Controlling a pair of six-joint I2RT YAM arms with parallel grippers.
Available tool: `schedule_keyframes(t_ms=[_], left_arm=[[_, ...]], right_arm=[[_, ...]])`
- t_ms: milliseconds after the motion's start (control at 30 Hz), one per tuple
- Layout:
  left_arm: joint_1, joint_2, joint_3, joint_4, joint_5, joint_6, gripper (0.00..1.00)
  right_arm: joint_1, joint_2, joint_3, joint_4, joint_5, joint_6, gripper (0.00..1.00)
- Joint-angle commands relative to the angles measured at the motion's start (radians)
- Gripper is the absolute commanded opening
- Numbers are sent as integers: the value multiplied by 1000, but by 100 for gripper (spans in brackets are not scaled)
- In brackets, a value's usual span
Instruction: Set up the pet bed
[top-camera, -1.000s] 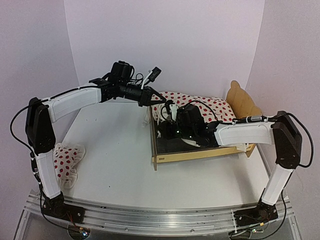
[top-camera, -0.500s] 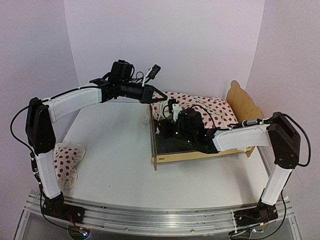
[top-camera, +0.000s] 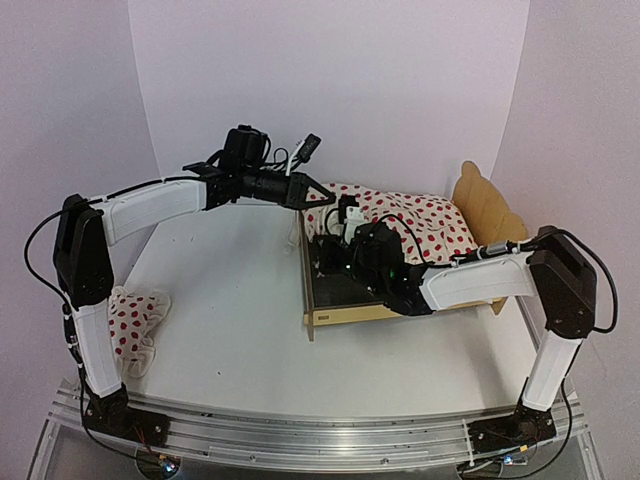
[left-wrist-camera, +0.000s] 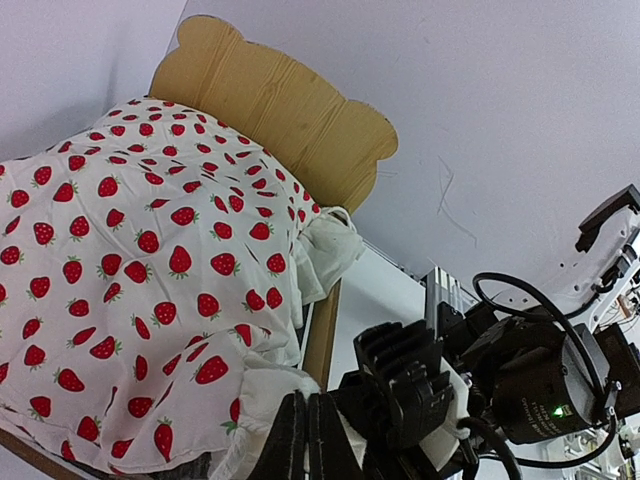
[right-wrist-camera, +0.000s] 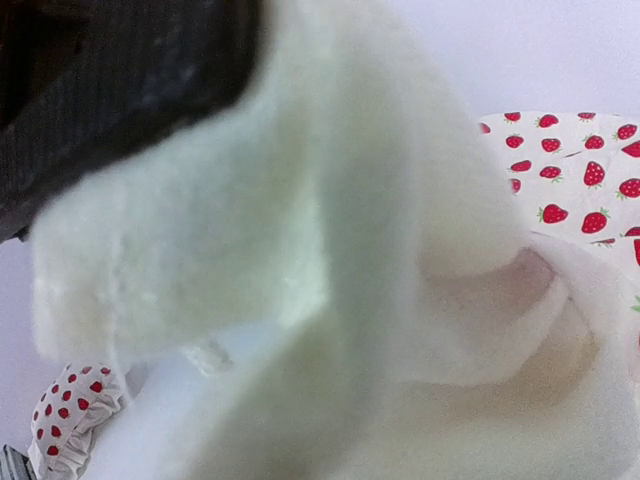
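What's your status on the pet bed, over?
Left gripper shut on strawberry cloth. Right gripper against cloth, jaws unclear. Cloth bunched along pet bed far side.

- Table (top-camera: 240, 330): carries everything listed here. My two arms are bolted at its near edge.
- Pet bed (top-camera: 410, 312): on the right half of the table, lying lengthwise left to right. Its headboard (top-camera: 482, 200) stands at the right end.
- Mattress pad (top-camera: 335, 290): inside the bed frame, bare along the near left part.
- Cloth (top-camera: 400, 212): on the bed, heaped along its far side from the left end up to the headboard.
- Pillow (top-camera: 135, 315): on the table at the near left, beside my left arm and well apart from the bed.
- My left gripper (top-camera: 305, 192): above the bed's far left corner, over the cloth's left end.
- My right gripper (top-camera: 322, 258): over the left part of the pad, right up against the cloth.
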Motion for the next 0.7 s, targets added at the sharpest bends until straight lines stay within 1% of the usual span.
schedule_keyframes(t_ms=[0, 133, 200, 333, 367, 467, 567, 667], left_arm=[[-1, 1, 7, 47, -12, -5, 0], [5, 1, 8, 43, -20, 5, 0], [7, -1, 6, 37, -25, 17, 0], [9, -2, -3, 30, -30, 42, 0], [9, -1, -5, 30, -28, 45, 0], [9, -3, -11, 34, -24, 51, 0], [9, -5, -17, 35, -23, 60, 0], [10, -9, -29, 27, -15, 82, 0]], right_arm=[[5, -15, -13, 6, 71, 30, 10], [4, -49, -32, -82, 39, 41, 8], [4, -71, -32, -162, 4, 33, 8], [3, -100, -16, -305, -64, 4, 12], [3, -104, -12, -326, -77, -3, 11], [3, -113, -10, -362, -87, -25, 0], [4, -128, -25, -369, -62, -40, 0], [1, -145, -33, -399, -71, -61, 0]])
